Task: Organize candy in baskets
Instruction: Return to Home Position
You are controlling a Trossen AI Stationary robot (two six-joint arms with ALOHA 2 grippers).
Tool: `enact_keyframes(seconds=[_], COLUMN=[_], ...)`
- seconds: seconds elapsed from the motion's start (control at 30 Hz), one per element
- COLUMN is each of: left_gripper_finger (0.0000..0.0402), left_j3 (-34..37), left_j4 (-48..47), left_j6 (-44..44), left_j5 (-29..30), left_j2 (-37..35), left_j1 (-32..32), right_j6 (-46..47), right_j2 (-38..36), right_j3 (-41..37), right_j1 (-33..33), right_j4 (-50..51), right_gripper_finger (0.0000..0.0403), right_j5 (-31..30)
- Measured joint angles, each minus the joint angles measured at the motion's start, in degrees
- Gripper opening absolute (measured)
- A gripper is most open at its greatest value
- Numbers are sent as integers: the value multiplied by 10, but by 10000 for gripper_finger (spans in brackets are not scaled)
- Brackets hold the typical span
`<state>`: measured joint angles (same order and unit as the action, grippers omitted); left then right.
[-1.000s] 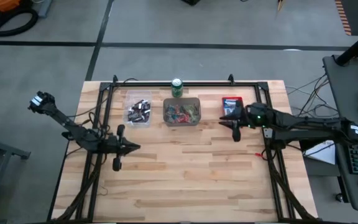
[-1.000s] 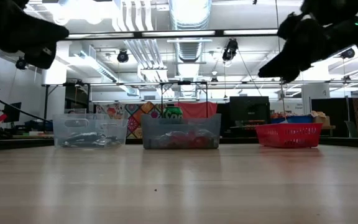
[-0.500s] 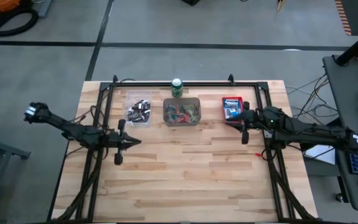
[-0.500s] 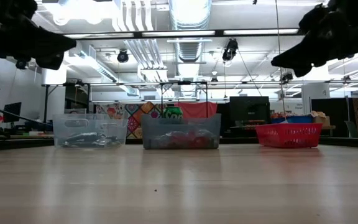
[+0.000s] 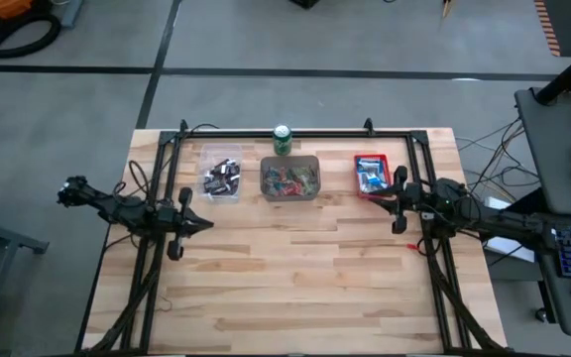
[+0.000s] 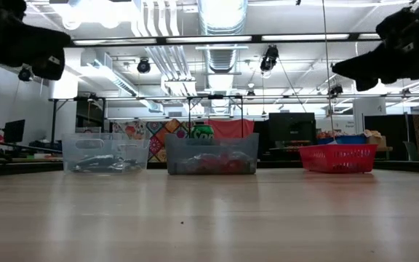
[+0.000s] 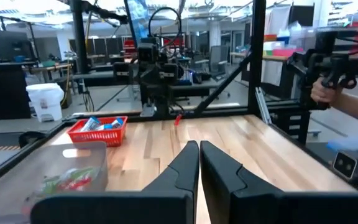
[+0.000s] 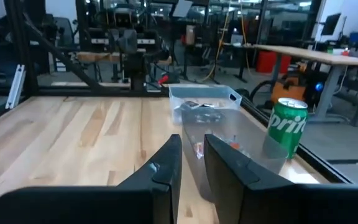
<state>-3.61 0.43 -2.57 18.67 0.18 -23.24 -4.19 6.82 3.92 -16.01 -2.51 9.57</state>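
Observation:
Three baskets stand in a row at the table's far side. The clear one (image 5: 222, 177) holds dark mini bars, the grey one (image 5: 289, 178) colourful small pieces, the red one (image 5: 371, 175) blue-and-white bars. My left gripper (image 7: 199, 155) is shut and empty, held level above the table's left part (image 5: 206, 224), near side of the clear basket. My right gripper (image 8: 191, 149) is level too, its fingers a narrow gap apart with nothing between them. It hovers at the table's right (image 5: 387, 194), just on the near side of the red basket.
A green drink can (image 5: 283, 139) stands behind the grey basket at the far edge. A black frame (image 5: 167, 149) runs around the table's sides. A person's hand (image 7: 334, 93) holding a dark device shows beyond the table in the left wrist view.
Both arms have drawn back. My left gripper has gone toward the table's left edge. My right gripper has gone toward the right edge, off the red basket's near side. The baskets and candy have not moved.

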Motion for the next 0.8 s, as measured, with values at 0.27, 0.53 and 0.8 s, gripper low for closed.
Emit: enact_keyframes(seconds=[0.27,0.53,0.8], left_gripper_finger=[0,0,0], left_j3=[27,23,23], left_j4=[32,19,19], left_j6=[2,85,89], left_j5=[-5,29,28], left_j2=[10,19,37], left_j1=[0,0,0], right_j6=[-41,17,36], right_j2=[-64,-54,-41], right_j3=[-31,-31,-31], right_j1=[0,0,0], right_j4=[0,2,3], right_gripper_finger=[59,59,59], right_j5=[10,9,9])
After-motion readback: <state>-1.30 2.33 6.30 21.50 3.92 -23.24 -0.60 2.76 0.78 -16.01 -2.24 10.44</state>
